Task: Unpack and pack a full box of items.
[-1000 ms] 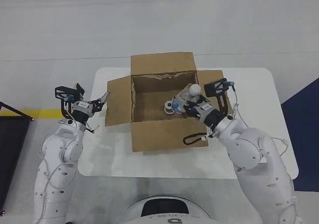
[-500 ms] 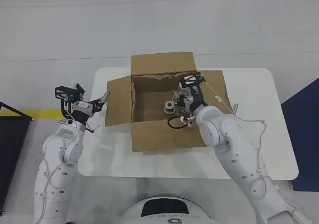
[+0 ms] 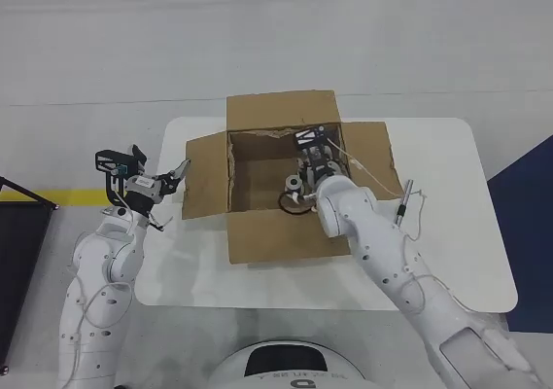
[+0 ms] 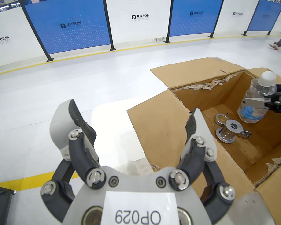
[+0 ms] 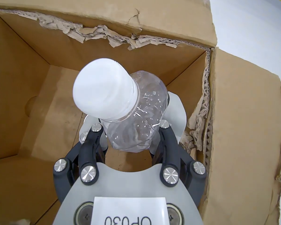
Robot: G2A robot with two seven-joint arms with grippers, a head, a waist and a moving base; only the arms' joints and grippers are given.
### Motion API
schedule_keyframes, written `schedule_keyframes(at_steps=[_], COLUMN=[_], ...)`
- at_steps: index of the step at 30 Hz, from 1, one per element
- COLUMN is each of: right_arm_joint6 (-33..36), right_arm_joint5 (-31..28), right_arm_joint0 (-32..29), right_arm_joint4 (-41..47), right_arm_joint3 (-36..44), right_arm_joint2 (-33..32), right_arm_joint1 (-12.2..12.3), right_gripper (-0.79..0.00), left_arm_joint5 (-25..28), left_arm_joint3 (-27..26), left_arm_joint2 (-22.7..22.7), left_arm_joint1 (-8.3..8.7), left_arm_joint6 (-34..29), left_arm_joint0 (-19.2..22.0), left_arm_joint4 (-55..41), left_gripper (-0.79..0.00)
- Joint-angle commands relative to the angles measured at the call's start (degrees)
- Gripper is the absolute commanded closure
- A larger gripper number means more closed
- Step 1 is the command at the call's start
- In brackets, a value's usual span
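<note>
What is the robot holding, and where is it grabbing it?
The right hand holds a clear bottle around its middle, below the white cap, inside the box. The left hand is open and empty.

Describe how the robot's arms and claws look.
The left arm and right arm are glossy white rounded shells. The left claw and right claw look alike: grey metal base plate with silver screws, black linkages, pale fingers with dark ribbed pads, a white printed label. A black cable loops at the right wrist.
</note>
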State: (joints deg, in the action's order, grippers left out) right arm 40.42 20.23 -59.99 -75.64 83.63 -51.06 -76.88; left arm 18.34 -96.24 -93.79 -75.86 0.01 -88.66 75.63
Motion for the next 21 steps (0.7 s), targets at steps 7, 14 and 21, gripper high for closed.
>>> schedule_keyframes(at_steps=[7,14,21], right_arm_joint6=[0.6,0.6,-0.4], right_arm_joint5=[3.6,4.3,4.2], right_arm_joint0=[2.6,3.1,2.0], right_arm_joint4=[-2.4,-2.9,-3.2], right_arm_joint3=[-5.4,-7.0,-5.4], right_arm_joint2=[2.2,3.8,2.5], right_arm_joint1=[-1.7,-3.0,-3.4], right_gripper=[-0.252,-0.379,-0.785], left_arm_joint5=[0.0,0.0,0.0], left_arm_joint3=[0.0,0.0,0.0], left_arm_joint2=[0.0,0.0,0.0], left_arm_joint1=[0.0,0.0,0.0], left_arm_joint6=[0.0,0.0,0.0], left_arm_joint0=[0.0,0.0,0.0], left_arm_joint4=[0.0,0.0,0.0], left_gripper=[-0.785,-0.785,-0.785])
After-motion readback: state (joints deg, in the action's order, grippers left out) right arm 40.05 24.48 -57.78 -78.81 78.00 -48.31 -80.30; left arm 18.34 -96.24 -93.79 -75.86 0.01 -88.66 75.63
